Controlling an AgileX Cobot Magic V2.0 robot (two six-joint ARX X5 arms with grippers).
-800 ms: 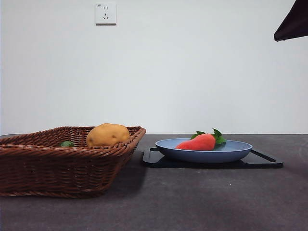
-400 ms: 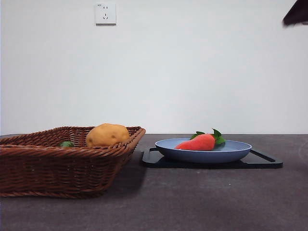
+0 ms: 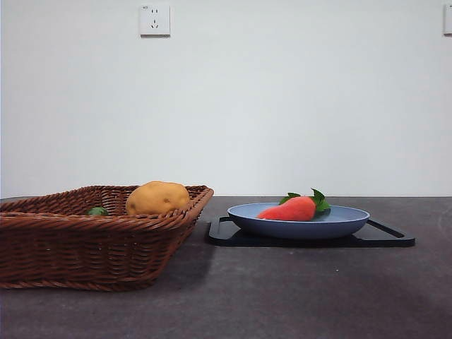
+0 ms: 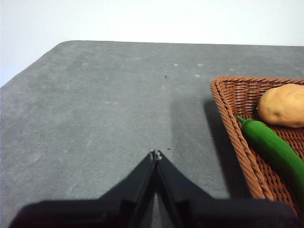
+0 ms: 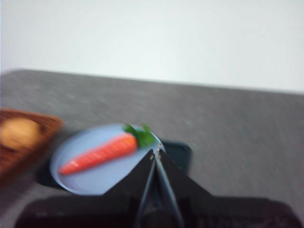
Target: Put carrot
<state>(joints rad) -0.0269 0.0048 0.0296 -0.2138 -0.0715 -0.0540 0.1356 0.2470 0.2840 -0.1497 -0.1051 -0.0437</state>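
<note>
Now the carrot (image 3: 295, 208) lies on the plate (image 3: 346, 224). Both grippers, right (image 5: 155, 154) and left (image 4: 156, 155), are closed and empty; keep them clear of the plate.

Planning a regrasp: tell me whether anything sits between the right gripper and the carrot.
Nothing visible does. The carrot lies alone and uncovered on the blue plate. The right gripper, jaws shut, is raised back from the plate, pointing toward the carrot's leafy end. The basket and potato sit off to one side.
</note>
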